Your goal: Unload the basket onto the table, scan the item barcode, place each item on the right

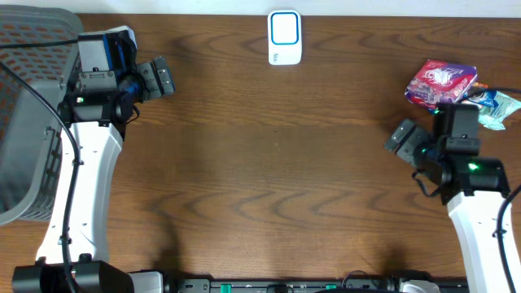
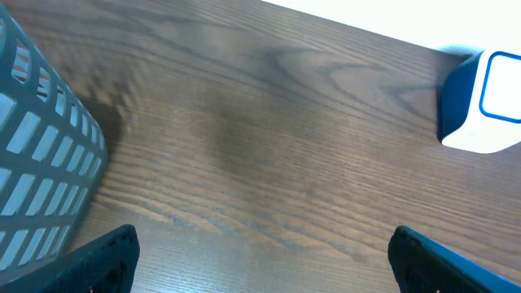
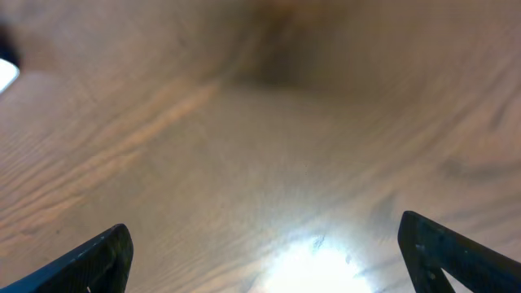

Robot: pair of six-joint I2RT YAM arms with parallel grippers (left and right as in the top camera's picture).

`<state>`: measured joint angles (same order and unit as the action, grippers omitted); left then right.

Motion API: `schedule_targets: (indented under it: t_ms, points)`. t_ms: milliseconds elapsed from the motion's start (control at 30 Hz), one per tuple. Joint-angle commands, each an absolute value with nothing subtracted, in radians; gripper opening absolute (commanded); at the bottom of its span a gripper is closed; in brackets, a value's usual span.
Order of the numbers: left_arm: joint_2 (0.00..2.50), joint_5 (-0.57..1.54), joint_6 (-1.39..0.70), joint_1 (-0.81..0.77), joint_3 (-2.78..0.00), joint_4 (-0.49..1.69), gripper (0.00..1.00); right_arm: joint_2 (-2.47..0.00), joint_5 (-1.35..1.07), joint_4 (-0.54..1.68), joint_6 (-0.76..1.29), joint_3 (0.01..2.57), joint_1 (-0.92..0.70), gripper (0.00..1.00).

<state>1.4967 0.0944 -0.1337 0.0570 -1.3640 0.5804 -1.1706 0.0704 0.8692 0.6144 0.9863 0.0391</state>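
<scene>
Far right of brown wood-grain table (image 1: 269,179): pink-red crinkled snack packet (image 1: 440,81) lying flat, teal-white packet (image 1: 498,106) just beside it, right arm's wrist overlapping both. Right gripper (image 1: 400,137) left of packets, not touching them, jaws spread wide, nothing held, bare wood beneath. Left gripper (image 1: 163,79) beside grey slatted plastic basket (image 1: 28,106) at left edge, jaws likewise wide apart, empty. White box-shaped scanner with blue outline (image 1: 285,37) at top centre, well apart from both grippers and from packets.
</scene>
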Motion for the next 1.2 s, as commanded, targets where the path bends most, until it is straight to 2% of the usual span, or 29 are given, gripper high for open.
schedule_targets:
  t_ms: [0, 433, 633, 800, 900, 1167]
  points:
    - [1.504, 0.085, -0.131, 0.059, -1.361, 0.583, 0.98, -1.172, 0.033, 0.867, 0.767, 0.937, 0.030, 0.99]
    - [1.504, 0.085, -0.131, 0.059, -1.361, 0.583, 0.98, -1.172, 0.023, 0.944, 0.766, 0.868, 0.030, 0.99]
    - [1.504, 0.085, -0.131, 0.059, -1.361, 0.583, 0.98, -1.172, 0.021, 0.892, 0.746, 0.866, 0.027, 0.99]
    - [1.504, 0.085, -0.131, 0.059, -1.361, 0.583, 0.98, -1.167, 0.016, 0.741, 0.594, 0.832, -0.001, 0.99]
    - [1.504, 0.085, -0.131, 0.059, -1.361, 0.583, 0.98, -1.161, 0.017, 0.616, 0.586, 0.778, -0.024, 0.99]
    - [1.504, 0.085, -0.131, 0.059, -1.362, 0.583, 0.98, -1.067, 0.001, 0.104, 0.564, 0.478, -0.080, 0.99]
